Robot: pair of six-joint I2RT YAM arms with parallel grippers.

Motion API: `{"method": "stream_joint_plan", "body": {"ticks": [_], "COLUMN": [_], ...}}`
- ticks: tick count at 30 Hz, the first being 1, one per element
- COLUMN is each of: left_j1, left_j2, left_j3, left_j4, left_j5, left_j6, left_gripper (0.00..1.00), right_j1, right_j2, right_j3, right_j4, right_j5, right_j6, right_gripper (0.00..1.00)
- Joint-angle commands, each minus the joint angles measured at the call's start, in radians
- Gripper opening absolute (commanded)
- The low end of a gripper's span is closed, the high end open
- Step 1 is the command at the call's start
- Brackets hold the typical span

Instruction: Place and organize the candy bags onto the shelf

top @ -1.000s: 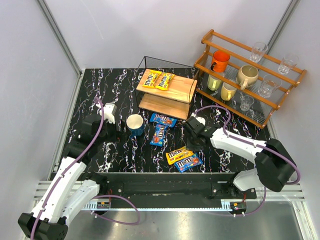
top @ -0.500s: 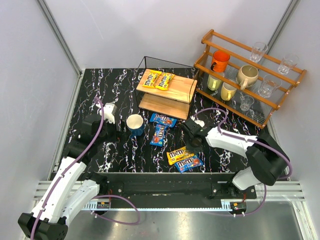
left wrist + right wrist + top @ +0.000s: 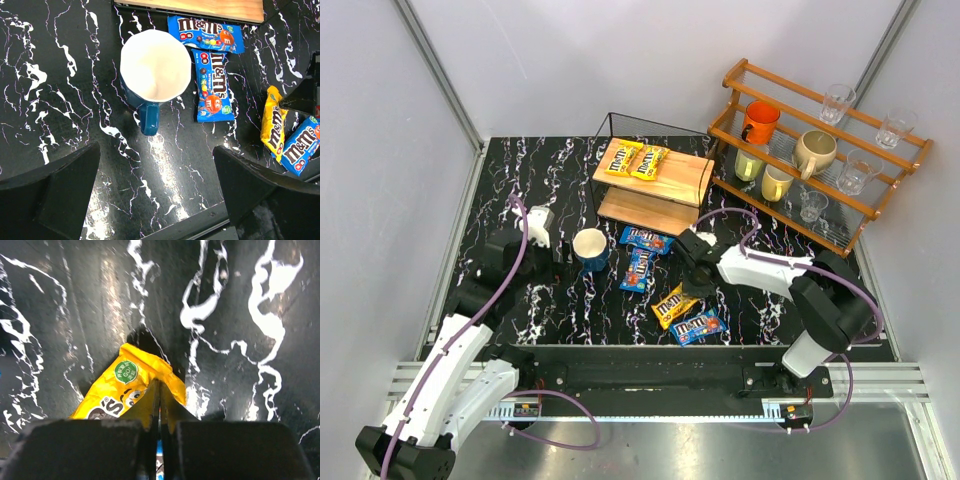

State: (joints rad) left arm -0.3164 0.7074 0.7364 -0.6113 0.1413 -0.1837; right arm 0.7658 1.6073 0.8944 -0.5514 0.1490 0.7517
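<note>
Roughly a third done, by the count. Already up on the top board of the shelf [image 3: 682, 180]: a yellow bag [image 3: 623, 157] and a second yellow bag [image 3: 651, 162], side by side at the left end, with bare wood to their right. Nothing to be seen on the lower board. Left on the table [image 3: 510, 160]: four. Pinched in the right gripper [image 3: 160, 390], jaws closed tight on a fold at one end: the third yellow bag [image 3: 125, 382], tented up at the pinch, otherwise low over the marble near the front edge and well apart from the shelf. Just beside it, probably touching, a blue bag [image 3: 698, 325]. Nearer the shelf, two more: a blue bag [image 3: 646, 239] right at the foot of the lower board, and a blue bag [image 3: 640, 270] end-on below it, about touching. Neither on a board yet. Left gripper [image 3: 156, 160] spread wide and holding nothing, hanging just left of the cup [image 3: 155, 67]. Around: that blue cup, upright, just left of the two blue bags and near the shelf's front corner; to the right, close against the shelf, the rack [image 3: 790, 86] with mugs and glasses. Likely snags: the thin wire frame along the back and left of the top board, the rack hemming in any approach from the right, and little headroom under the top board for sliding blue bags in flat.
</note>
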Motion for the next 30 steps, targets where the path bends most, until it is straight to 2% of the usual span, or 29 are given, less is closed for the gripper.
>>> {"method": "stream_joint_plan", "body": {"ticks": [1, 9, 14, 18, 22, 25, 27, 28, 30], "left_j1": [-0.007, -0.009, -0.01, -0.01, -0.012, -0.012, -0.013, -0.012, -0.013], "left_j2": [-0.019, -0.013, -0.014, -0.017, -0.013, -0.006, -0.005, -0.008, -0.006], "left_j3": [0.009, 0.011, 0.009, 0.009, 0.009, 0.011, 0.011, 0.009, 0.011], "left_j4": [0.028, 0.028, 0.027, 0.027, 0.027, 0.027, 0.028, 0.027, 0.027], "left_j5": [-0.025, -0.026, -0.029, -0.031, -0.028, -0.025, -0.023, -0.025, -0.025], "left_j6": [-0.008, -0.008, -0.008, -0.01, -0.008, -0.008, -0.008, -0.008, -0.008], "left_gripper": [0.99, 0.99, 0.99, 0.99, 0.99, 0.99, 0.99, 0.99, 0.99], "right_j1": [0.006, 0.006, 0.004, 0.006, 0.004, 0.006, 0.006, 0.006, 0.006], "right_j2": [0.036, 0.032, 0.057, 0.056, -0.021, -0.093, -0.151, -0.171, -0.234], "right_j3": [0.064, 0.123, 0.167, 0.184, 0.14, 0.088, 0.04, 0.023, -0.036], "right_j4": [0.062, 0.149, 0.197, 0.205, 0.208, 0.197, 0.185, 0.182, 0.188], "right_j5": [0.058, 0.041, -0.02, -0.049, -0.046, -0.029, -0.013, -0.011, -0.012], "right_j6": [-0.103, -0.293, -0.389, -0.394, -0.344, -0.293, -0.236, -0.217, -0.138], "right_gripper": [0.0, 0.0, 0.0, 0.0, 0.01, 0.07, 0.14, 0.31, 0.38]}}
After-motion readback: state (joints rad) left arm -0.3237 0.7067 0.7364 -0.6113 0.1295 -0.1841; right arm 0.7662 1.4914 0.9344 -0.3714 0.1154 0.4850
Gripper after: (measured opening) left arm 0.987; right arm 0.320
